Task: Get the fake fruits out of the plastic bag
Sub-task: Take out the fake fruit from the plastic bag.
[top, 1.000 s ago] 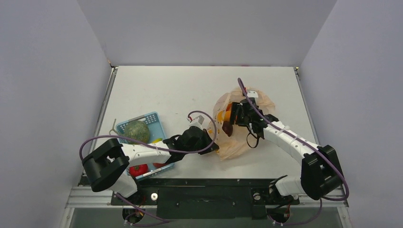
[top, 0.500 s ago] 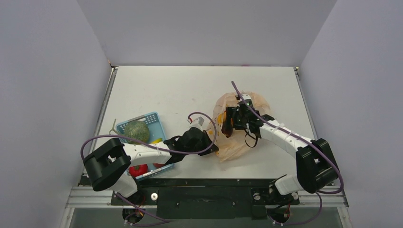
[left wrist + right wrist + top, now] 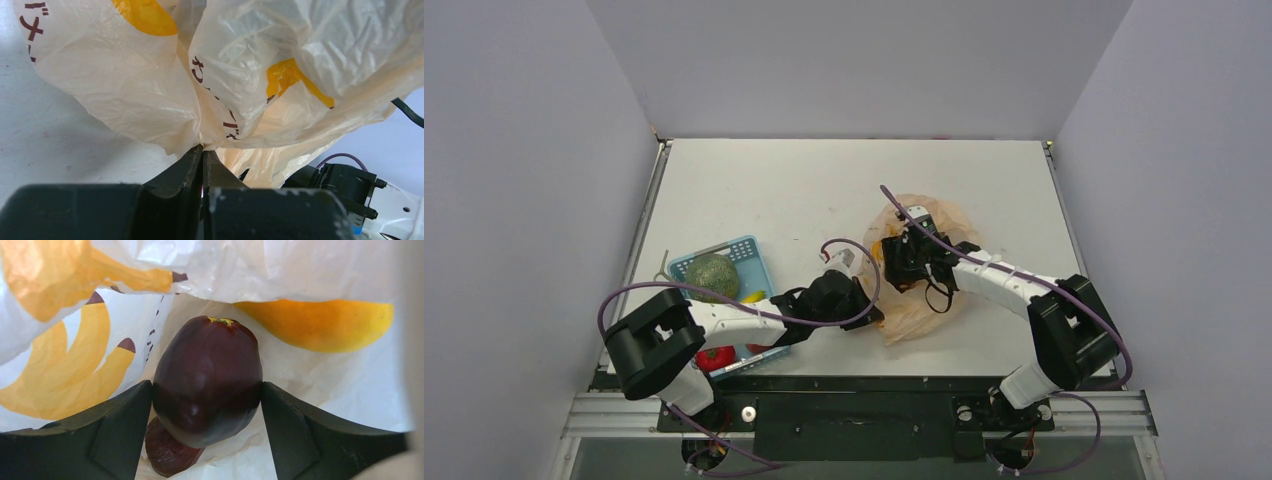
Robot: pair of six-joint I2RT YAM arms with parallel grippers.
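The pale peach plastic bag (image 3: 924, 290) lies on the table right of centre. My left gripper (image 3: 871, 312) is shut, pinching a fold of the bag's near-left edge; in the left wrist view the shut fingers (image 3: 202, 152) hold the crinkled film (image 3: 250, 75). My right gripper (image 3: 897, 265) is inside the bag mouth. In the right wrist view it (image 3: 206, 386) is part open around the dark purple fruit (image 3: 207, 375), both fingers touching its sides. The small brown fruit (image 3: 167, 452) lies under it. The orange-yellow mango (image 3: 320, 325) lies behind. The red-orange pointed fruit is hidden.
A blue mesh basket (image 3: 746, 250) at the near left holds a green melon (image 3: 712, 275), a yellow banana (image 3: 754, 296) and a red tomato-like fruit (image 3: 714, 357). My left arm stretches from the basket to the bag. Grey walls close in the table.
My right gripper has moved left and deeper into the bag mouth, onto the dark purple fruit. The bag's top has shifted left with it. My left gripper has held still on the bag.
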